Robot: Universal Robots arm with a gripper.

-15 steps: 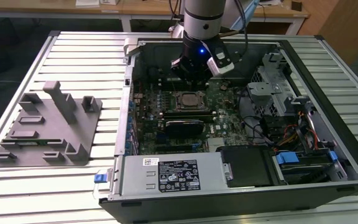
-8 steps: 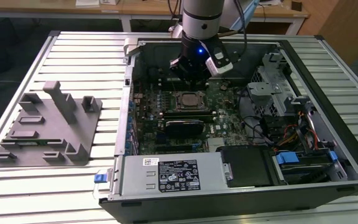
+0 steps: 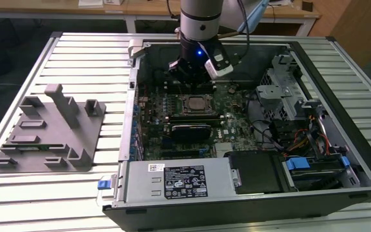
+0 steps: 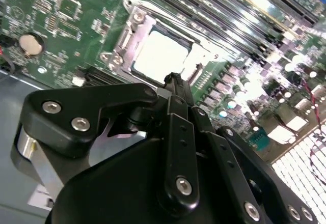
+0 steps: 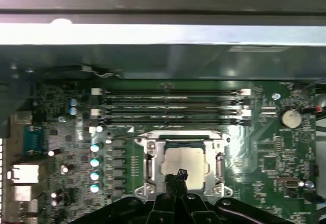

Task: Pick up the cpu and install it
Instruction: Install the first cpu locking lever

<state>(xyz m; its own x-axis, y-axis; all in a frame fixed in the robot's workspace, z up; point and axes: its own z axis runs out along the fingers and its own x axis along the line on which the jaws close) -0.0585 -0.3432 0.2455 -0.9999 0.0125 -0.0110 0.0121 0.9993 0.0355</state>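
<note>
A: Exterior view, from its left: grey moulded fixture tray with upright posts (image 3: 50,130) on the slatted metal table (image 3: 18,193), a green memory module in its front holders. Then the open black-and-silver computer case (image 3: 250,193), the green motherboard (image 3: 234,133) lying flat inside

B: And the cpu?

A: The flat square chip with the shiny silver-white top (image 5: 184,164) sits inside the metal-framed socket (image 5: 147,168) in both wrist views; it looks level, frame not closed over it

B: Gripper?

A: Black two-finger gripper (image 5: 177,175) hovers just above the chip's near edge, tips drawn together to a narrow point, gripping nothing

B: Risks?

A: My judgement: if the chip is not fully seated, a downward nudge from those tips could tilt it and damage the socket contacts. The memory slots (image 5: 173,104) lie just beside the socket, so a sideways drift could clip them
</note>
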